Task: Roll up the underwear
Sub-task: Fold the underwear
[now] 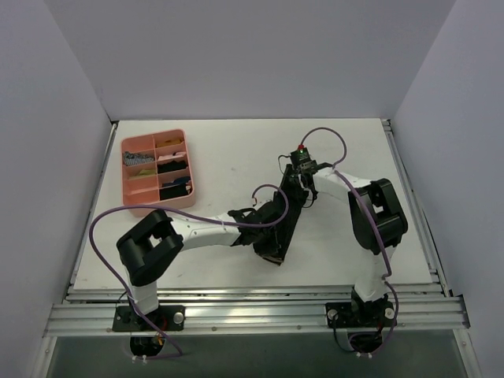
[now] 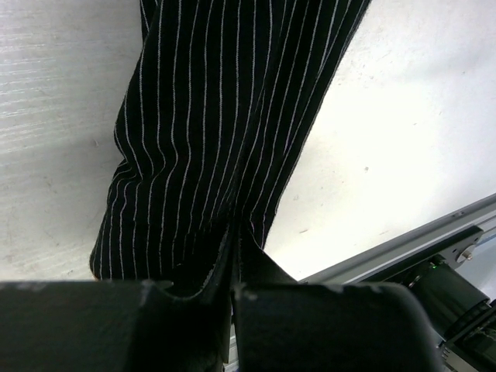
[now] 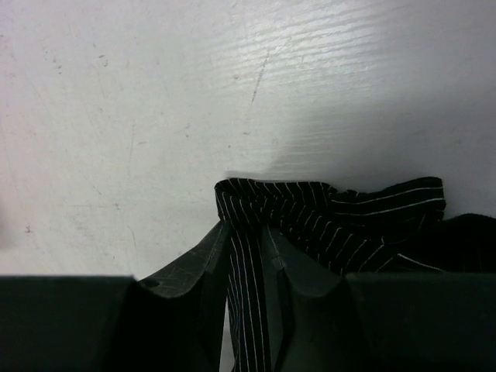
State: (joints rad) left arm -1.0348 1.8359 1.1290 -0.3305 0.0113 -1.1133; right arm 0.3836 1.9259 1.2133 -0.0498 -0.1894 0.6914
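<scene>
The left fingers point(image 2: 263, 273) are pressed together, pinching a fold of the underwear point(image 2: 209, 116), a soft black fabric with thin white pinstripes. The right fingers point(image 3: 190, 267) stand slightly apart, with a bunched, wrinkled edge of it between them. The underwear lies as a long narrow strip on the smooth white tabletop point(image 1: 236, 150), well apart from the pink divided tray point(image 1: 157, 203).
</scene>
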